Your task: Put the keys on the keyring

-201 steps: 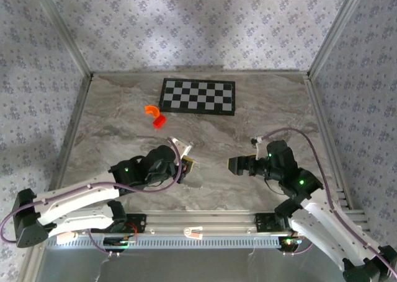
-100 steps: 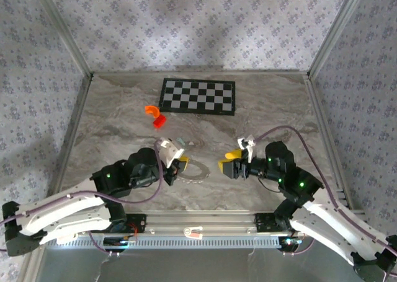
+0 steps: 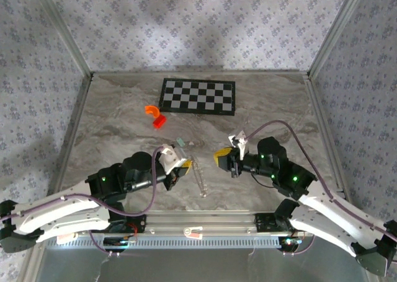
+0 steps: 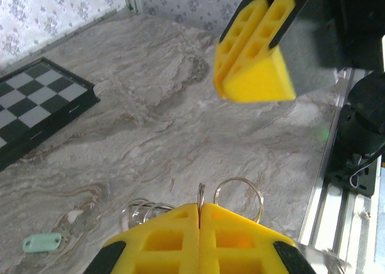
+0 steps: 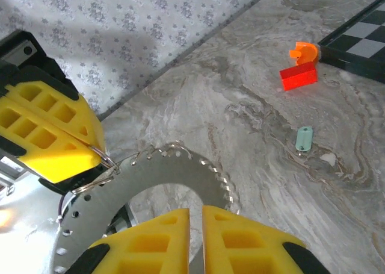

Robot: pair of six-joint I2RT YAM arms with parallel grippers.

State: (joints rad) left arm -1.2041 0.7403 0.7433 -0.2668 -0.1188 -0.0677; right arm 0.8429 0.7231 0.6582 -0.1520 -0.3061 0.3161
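Observation:
The keyring [image 3: 200, 181] is a thin silvery loop that hangs edge-on from my left gripper [image 3: 180, 164]. In the left wrist view the yellow fingers [image 4: 240, 238] are shut on one small ring [image 4: 201, 193], with more rings beside it. From the right wrist, the loop [image 5: 180, 168] is a grey band with a beaded rim, just beyond my right gripper [image 5: 195, 212]. Its fingers stand shut to a narrow slit with nothing between them. The right gripper [image 3: 218, 158] faces the left one a short way apart. The teal key [image 3: 180, 142] lies flat on the table behind the left gripper [image 5: 304, 138].
An orange curved piece [image 3: 151, 110] and a red piece [image 3: 159, 121] lie left of the checkerboard [image 3: 198, 96] at the back. Metal rails and patterned walls [image 3: 347, 46] bound the marble table [image 3: 279, 108] on three sides.
The right gripper has closed from wide open and moved left toward the left gripper. The left arm has turned, so the loop that lay flat now hangs edge-on.

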